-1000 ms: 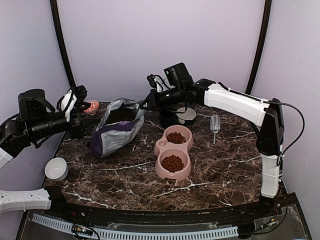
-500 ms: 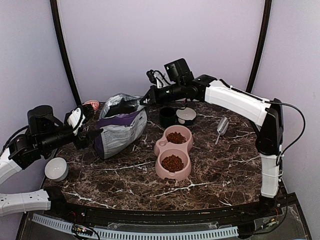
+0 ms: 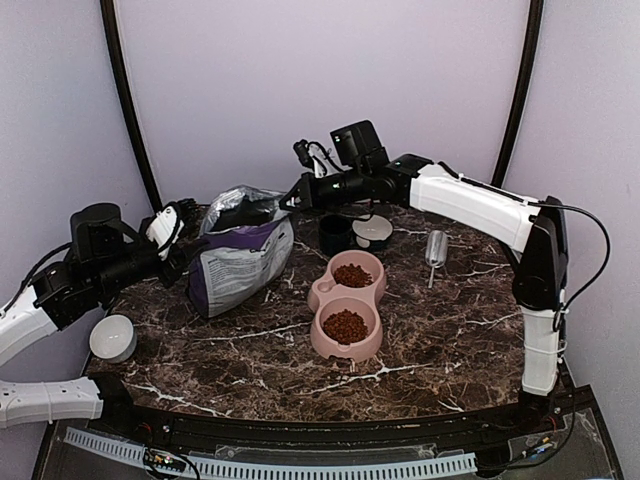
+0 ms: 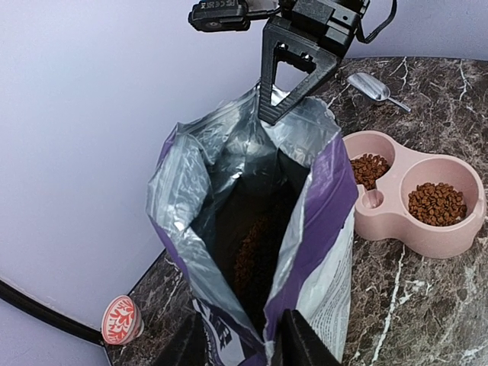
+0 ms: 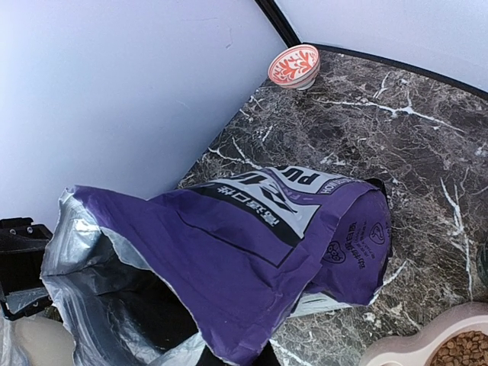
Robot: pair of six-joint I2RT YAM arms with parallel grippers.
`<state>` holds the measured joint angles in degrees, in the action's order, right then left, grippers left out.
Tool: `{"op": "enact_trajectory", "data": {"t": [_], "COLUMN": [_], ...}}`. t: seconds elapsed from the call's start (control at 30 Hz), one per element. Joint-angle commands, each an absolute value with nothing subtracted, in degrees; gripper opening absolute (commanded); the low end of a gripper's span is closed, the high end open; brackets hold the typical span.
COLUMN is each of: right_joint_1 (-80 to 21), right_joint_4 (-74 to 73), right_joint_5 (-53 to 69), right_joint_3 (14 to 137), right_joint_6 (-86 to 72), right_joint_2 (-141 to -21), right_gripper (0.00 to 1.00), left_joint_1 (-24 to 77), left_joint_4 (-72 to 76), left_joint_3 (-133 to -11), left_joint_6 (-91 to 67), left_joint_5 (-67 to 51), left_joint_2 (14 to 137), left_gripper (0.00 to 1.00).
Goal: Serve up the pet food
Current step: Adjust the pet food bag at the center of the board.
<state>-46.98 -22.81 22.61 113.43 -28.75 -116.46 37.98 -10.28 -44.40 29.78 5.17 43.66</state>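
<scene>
I see right end effector [image 4: 265, 116] pinching the crinkly foil bag [image 4: 324, 229]; left end effector [image 4: 242, 345] straddles its edge, grip unclear; pink bowl [image 4: 393, 229] of kibble [image 4: 436, 203] at three o'clock.

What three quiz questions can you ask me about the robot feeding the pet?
1. True or false: both cups of the pink bowl hold kibble.
2. What lies on the table to the right of the bowl? A a fork, B a scoop, C a ball.
3. Fill in: the right gripper pinches the top edge of the ____.
Key: 1 true; 2 B; 3 bag.
</scene>
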Motion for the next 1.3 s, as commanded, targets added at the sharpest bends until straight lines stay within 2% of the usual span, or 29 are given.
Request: {"op": "enact_trajectory", "data": {"t": [0.0,0.1,0.2,0.3,0.37,0.47,0.5,0.6,0.63,0.73,0.83,0.97,1.17,1.27], "right_joint_1": [-46.6,-46.51,-46.46,-46.42,-46.41,-46.03,-45.63,-44.77,-44.73,-45.13,-46.34,-46.83,-46.43,-45.14], "right_joint_4": [-12.84,-12.58,-12.14,-11.8,-11.57,-10.45,-9.55,-5.08,-3.69,-0.27,1.37,2.2,-0.87,-5.23], "right_joint_5": [24.7,24.9,24.79,25.0,25.0,25.82,26.38,28.28,28.35,28.82,27.67,24.75,22.61,26.82], "right_joint_3": [113.34,113.04,112.6,112.26,111.88,110.22,109.0,103.46,101.53,96.0,91.01,84.56,80.32,81.66], "right_joint_6": [-28.01,-28.16,-28.43,-28.56,-28.45,-27.6,-27.31,-26.8,-26.42,-25.25,-21.44,-14.71,6.18,12.91], "right_joint_2": [-111.04,-110.9,-110.6,-110.48,-110.29,-109.43,-108.95,-106.19,-105.03,-102.05,-99.78,-96.71,-93.67,-94.02], "right_gripper": [0.0,0.0,0.0,0.0,0.0,0.0,0.05,0.38,0.45,0.6,0.66,0.7,0.7,0.7], "left_joint_1": [37.27,37.18,37.02,36.96,36.91,36.91,36.91,36.91,36.91,36.91,36.91,36.91,36.91,36.91], "left_joint_4": [-7.54,-6.45,-6.13,-6.04,-5.82,-5.4,-5.49,-6.24,-6.53,-8.12,-9.54,-12.98,-14.83,-15.82], "left_joint_3": [-43.69,-43.14,-42.98,-42.83,-42.69,-42.57,-42.62,-43.07,-43.4,-44.04,-45.23,-49.01,-51.35,-52.25], "left_joint_6": [29.54,29.28,28.86,28.65,28.74,28.42,28.33,28.05,27.97,27.16,26.36,25.56,24.32,23.57], "left_joint_5": [4.0,2.91,2.9,2.48,2.32,3.57,3.74,2.72,2.17,0.58,-1.88,-5.87,-12.92,-16.34], "left_joint_2": [44.47,44.43,44.79,44.98,44.58,43.61,43.01,41.05,40.44,38.69,37.42,37.53,36.31,35.67], "left_gripper": [0.33,0.32,0.25,0.14,0.01,0.0,0.0,0.0,0.0,0.0,0.0,0.0,0.0,0.0]}}
